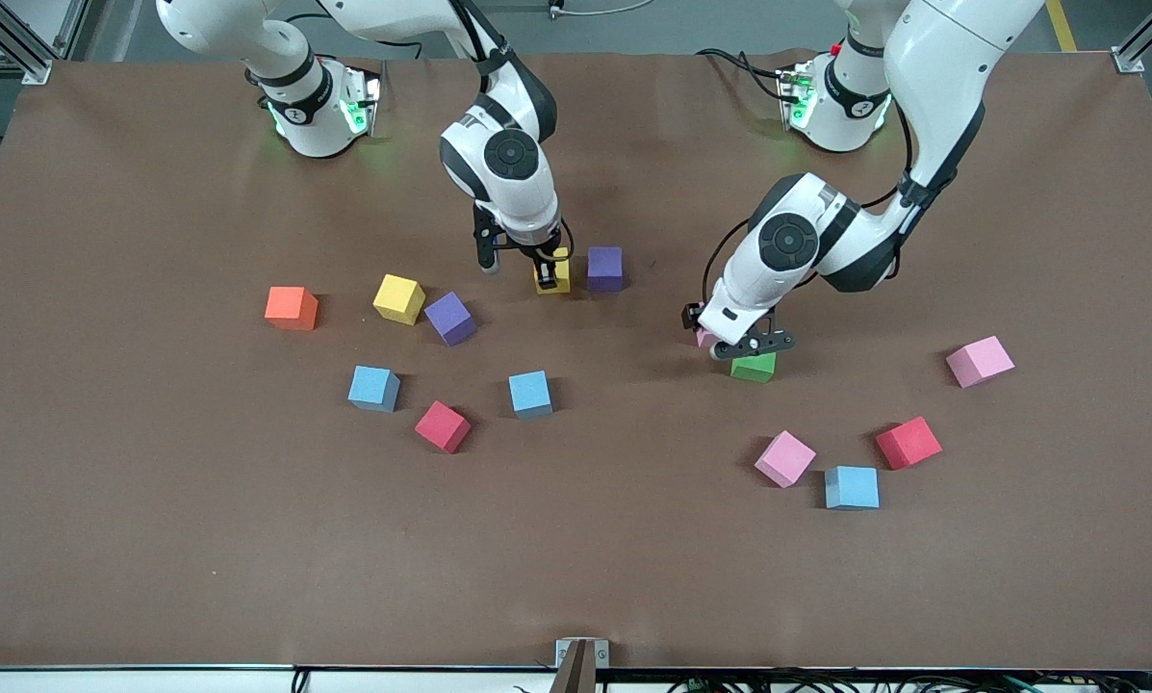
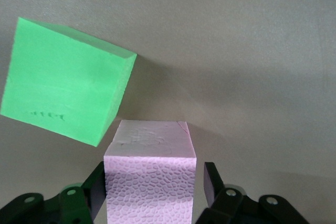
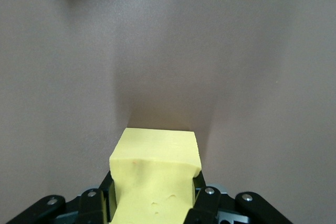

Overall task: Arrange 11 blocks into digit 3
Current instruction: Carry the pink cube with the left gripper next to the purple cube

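My right gripper point(image 1: 547, 272) point(image 3: 155, 184) is shut on a yellow block point(image 1: 556, 279) point(image 3: 157, 166), squeezing its sides, low at the table right beside a purple block point(image 1: 604, 268). My left gripper point(image 1: 722, 343) point(image 2: 153, 179) is down at the table and straddles a pink block point(image 2: 149, 166) point(image 1: 704, 337). One finger point(image 2: 96, 182) lies against the block, while the other finger point(image 2: 212, 179) stands a little off it. A green block point(image 1: 755, 367) point(image 2: 65, 95) sits tilted just beside that pink one. The remaining blocks are scattered loose, and no digit 3 figure shows.
Toward the right arm's end lie an orange cube point(image 1: 292, 308), a yellow point(image 1: 399, 298), a purple point(image 1: 450, 318), two blue point(image 1: 373, 388) point(image 1: 530, 394) and a red point(image 1: 442, 426). Toward the left arm's end lie two pink point(image 1: 784, 458) point(image 1: 980, 362), a blue point(image 1: 851, 487) and a red point(image 1: 908, 443).
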{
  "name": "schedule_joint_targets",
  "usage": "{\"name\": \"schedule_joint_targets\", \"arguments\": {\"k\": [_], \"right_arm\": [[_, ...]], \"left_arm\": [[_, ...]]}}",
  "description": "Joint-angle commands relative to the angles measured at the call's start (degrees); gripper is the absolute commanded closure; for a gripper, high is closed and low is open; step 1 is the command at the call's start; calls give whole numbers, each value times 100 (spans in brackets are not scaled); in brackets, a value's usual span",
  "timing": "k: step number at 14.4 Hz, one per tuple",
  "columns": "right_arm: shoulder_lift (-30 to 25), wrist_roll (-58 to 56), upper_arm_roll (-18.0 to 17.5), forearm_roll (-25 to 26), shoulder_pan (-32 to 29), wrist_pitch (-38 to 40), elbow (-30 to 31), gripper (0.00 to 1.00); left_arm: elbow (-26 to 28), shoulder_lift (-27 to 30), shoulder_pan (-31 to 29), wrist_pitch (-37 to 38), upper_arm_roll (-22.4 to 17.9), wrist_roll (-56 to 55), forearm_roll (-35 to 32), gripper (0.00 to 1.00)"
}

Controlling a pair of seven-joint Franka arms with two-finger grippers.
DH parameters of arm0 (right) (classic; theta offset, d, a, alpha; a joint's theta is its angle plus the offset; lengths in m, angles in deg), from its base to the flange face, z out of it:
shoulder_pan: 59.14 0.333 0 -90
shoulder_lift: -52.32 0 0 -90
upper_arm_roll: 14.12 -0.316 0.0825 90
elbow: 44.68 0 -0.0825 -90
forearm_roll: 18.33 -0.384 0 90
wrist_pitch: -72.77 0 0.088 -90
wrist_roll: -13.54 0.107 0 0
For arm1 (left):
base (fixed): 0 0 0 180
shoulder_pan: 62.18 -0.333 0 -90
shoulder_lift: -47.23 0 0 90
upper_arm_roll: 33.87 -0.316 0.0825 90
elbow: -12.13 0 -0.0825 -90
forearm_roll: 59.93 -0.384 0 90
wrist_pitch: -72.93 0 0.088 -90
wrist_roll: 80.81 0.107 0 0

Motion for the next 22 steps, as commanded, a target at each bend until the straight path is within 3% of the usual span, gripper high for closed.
{"name": "schedule_joint_targets", "arguments": {"k": [1, 4, 6, 9, 14, 19, 22], "right_arm": [[165, 233, 32, -56, 79, -9, -230, 98], [192, 260, 32, -56, 97, -9, -274, 98], [201, 260, 32, -55, 106, -9, -274, 98], [235, 268, 32, -56, 176, -18, -283, 98], [280, 330, 32, -47, 246, -26, -283, 98], [323, 330, 32, -47, 246, -18, -370, 98], [324, 330, 32, -47, 246, -26, -380, 98]], "left_arm": [[47, 0, -46, -127, 7, 25, -207, 38], [4, -35, -99, -127, 7, -53, -199, 44], [-23, 43, -90, -92, 7, -342, -199, 59], [-137, 192, -47, -57, 42, -1097, -190, 70], [-628, 404, -90, 1058, 349, -2239, -111, 70], [-709, 404, -99, 1130, 482, -4164, -15, 70], [-709, 422, -99, 1095, 473, -4754, 590, 70]]}}
